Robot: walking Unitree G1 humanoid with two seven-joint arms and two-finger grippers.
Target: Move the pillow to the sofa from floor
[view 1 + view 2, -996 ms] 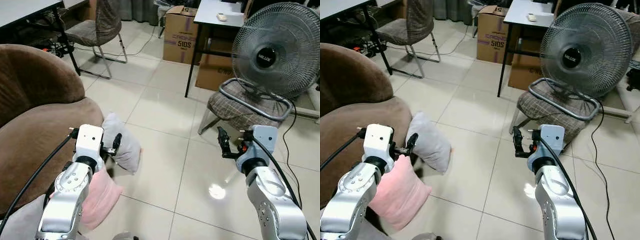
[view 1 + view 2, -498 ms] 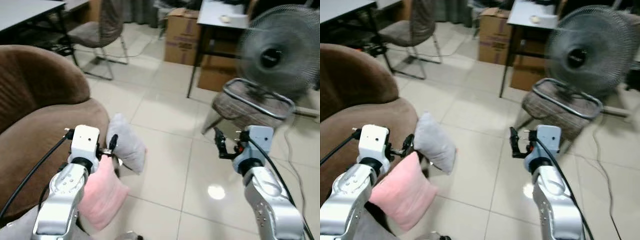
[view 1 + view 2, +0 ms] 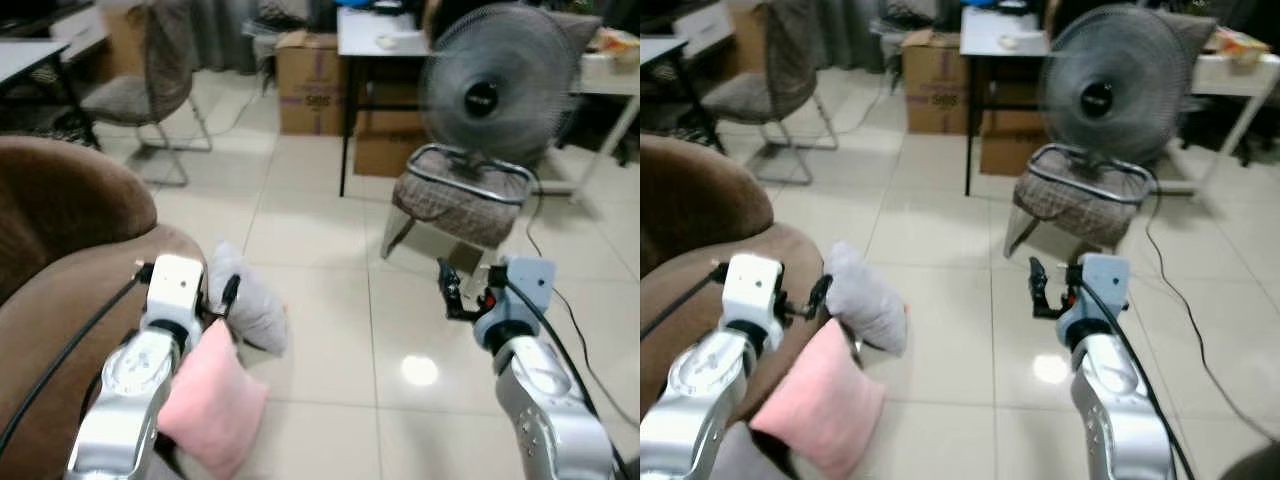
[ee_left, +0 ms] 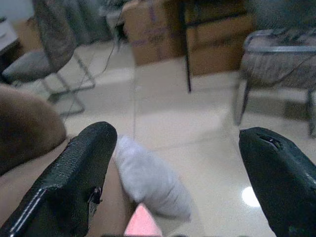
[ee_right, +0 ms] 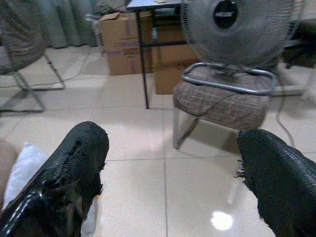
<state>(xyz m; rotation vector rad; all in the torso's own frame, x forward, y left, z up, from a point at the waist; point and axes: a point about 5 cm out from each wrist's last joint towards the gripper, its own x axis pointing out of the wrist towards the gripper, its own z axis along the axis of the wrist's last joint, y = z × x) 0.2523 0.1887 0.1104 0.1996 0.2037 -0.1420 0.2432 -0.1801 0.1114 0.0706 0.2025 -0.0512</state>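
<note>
Pillow (image 3: 250, 305), grey, plump, against sofa (image 3: 60, 270)

left hand (image 4: 173, 177) spread, right hand (image 5: 173, 173) spread

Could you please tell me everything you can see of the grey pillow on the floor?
The grey pillow is a small, soft-looking cushion of plain light grey fabric, plump in the middle with pointed corners. It stands tilted on the pale tiled floor, leaning against the front of the brown sofa. A pink pillow lies just in front of it, and the two appear to touch. The left end effector, fingers open, hovers in front of it without gripping it.
</note>
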